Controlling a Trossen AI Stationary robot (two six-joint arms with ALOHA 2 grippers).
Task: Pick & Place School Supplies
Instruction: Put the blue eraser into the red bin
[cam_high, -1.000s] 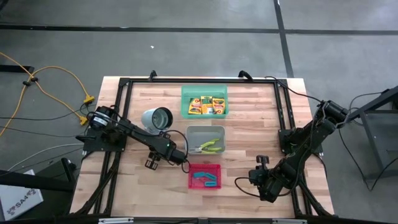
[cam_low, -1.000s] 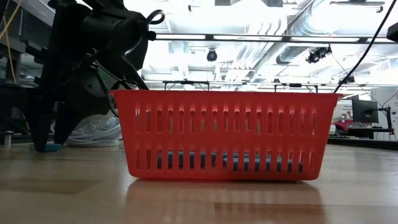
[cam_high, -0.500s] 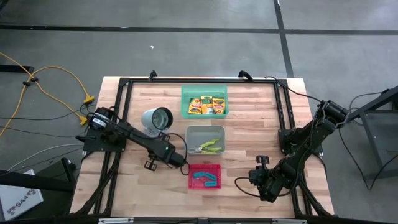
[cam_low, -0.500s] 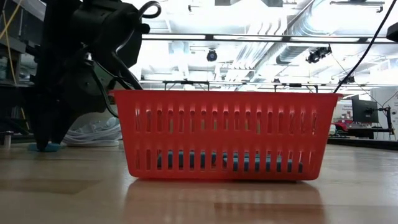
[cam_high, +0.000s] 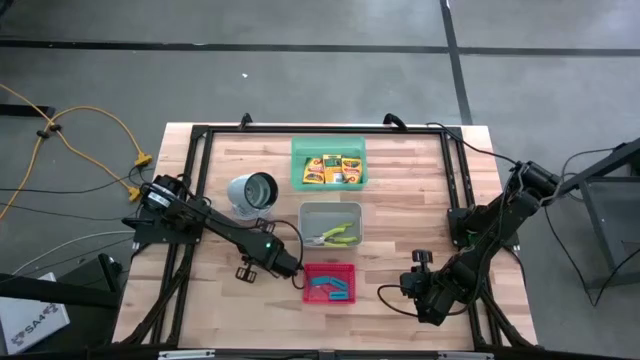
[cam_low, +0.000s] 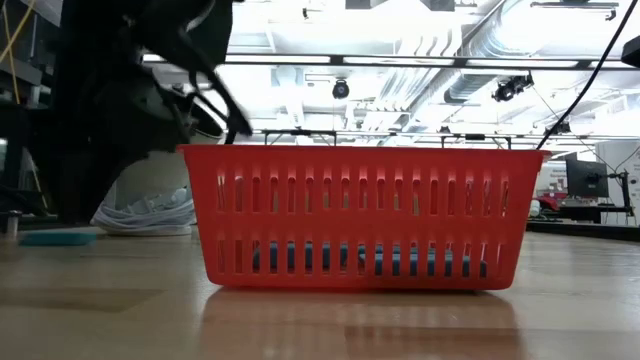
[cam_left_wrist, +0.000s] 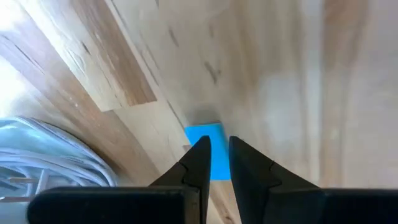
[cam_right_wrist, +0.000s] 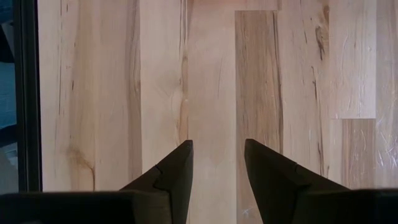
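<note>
My left pincer (cam_left_wrist: 216, 163) closes over a short light-blue finger-sized piece (cam_left_wrist: 210, 146) on the pale wooden surface (cam_left_wrist: 298, 74), so it can go into the red slotted plastic tray (cam_high: 330, 284)

Wooden table (cam_high: 400, 200) w/ a black frame (cam_high: 200, 180) is sitting on grey floor. Three trays are lining up down the middle: green tray (cam_high: 329, 146) at the far end, grey tray (cam_high: 312, 215) next, red tray (cam_high: 345, 271) nearest, filling most of the low view. A whitish cup (cam_high: 252, 192) is lying left of the grey one. Yellow cables (cam_high: 70, 130) are trailing on the floor off to the left.
</note>
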